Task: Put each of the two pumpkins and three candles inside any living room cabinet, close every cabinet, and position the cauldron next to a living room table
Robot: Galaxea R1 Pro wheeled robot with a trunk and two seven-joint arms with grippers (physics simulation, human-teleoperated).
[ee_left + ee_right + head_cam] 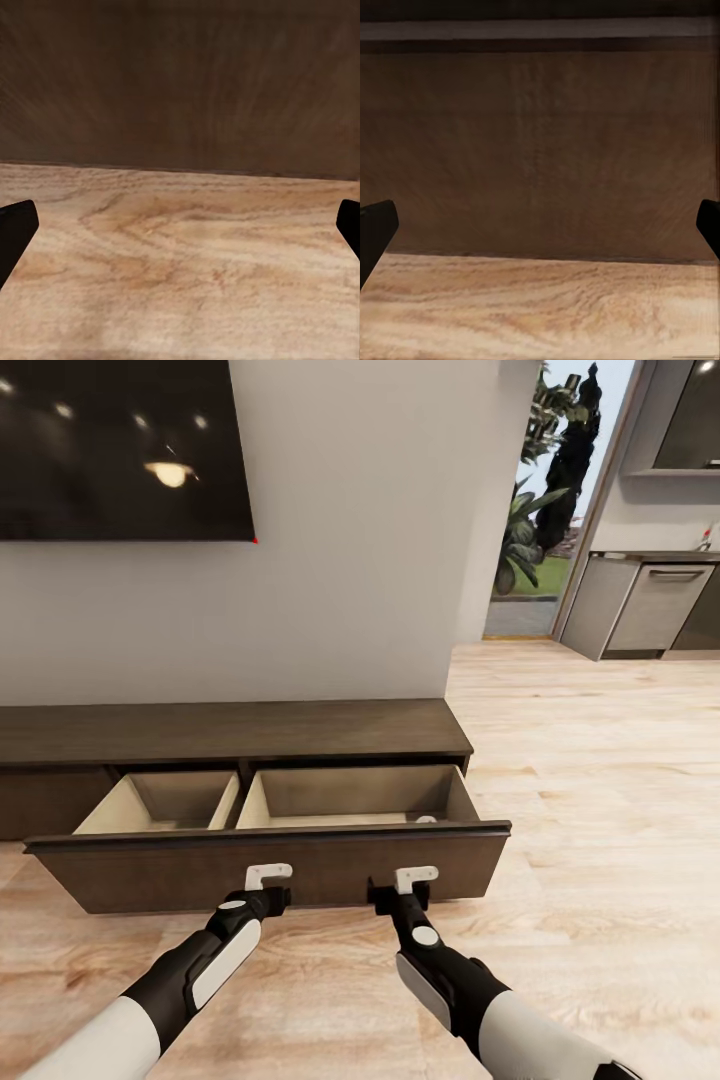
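Cabinet [235, 732], long, low and dark brown, stands with its wide drawer [270, 865] pulled out just ahead of both grippers' spread, empty fingers [15, 229].

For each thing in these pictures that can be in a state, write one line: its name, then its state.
cabinet drawer: pulled open, almost empty, a small pale thing at its front edge.
left gripper: open, empty, at the drawer front.
right gripper: open, empty, at the drawer front.
television: off, reflecting ceiling lights.
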